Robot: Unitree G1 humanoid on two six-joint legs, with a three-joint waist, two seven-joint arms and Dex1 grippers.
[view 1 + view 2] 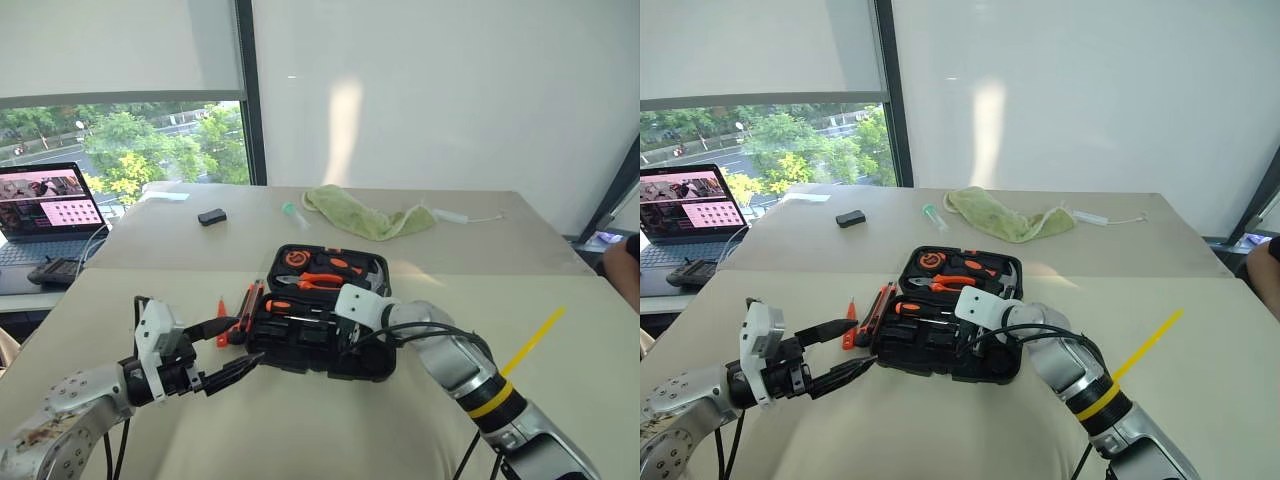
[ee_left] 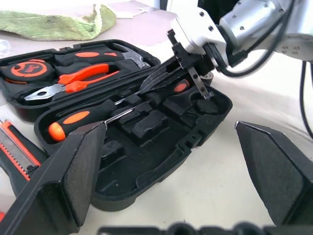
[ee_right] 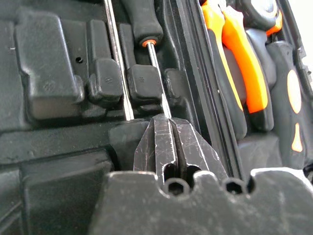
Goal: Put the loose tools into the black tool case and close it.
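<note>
The black tool case point(image 1: 300, 358) lies open in the middle of the table. One screwdriver point(image 2: 68, 122) rests in the near half's slots. A second screwdriver point(image 3: 155, 63) lies beside it, and its thin shaft runs into the tips of my right gripper point(image 3: 168, 125), which is shut on it and angled down into the case point(image 2: 161, 161). My left gripper point(image 1: 248, 340) hovers open by the case's near left corner, holding nothing. The utility knife point(image 1: 250, 305) and the tester pen point(image 1: 221, 325) lie on the table just left of the case.
Pliers point(image 1: 320, 281), a tape measure point(image 1: 295, 259) and a hammer sit in the case's far half. A green cloth point(image 1: 365, 215) and a small black box point(image 1: 211, 216) lie farther back. A laptop point(image 1: 45, 205) stands far left, a yellow strip point(image 1: 535, 340) right, a person's arm point(image 1: 625, 265) at the right edge.
</note>
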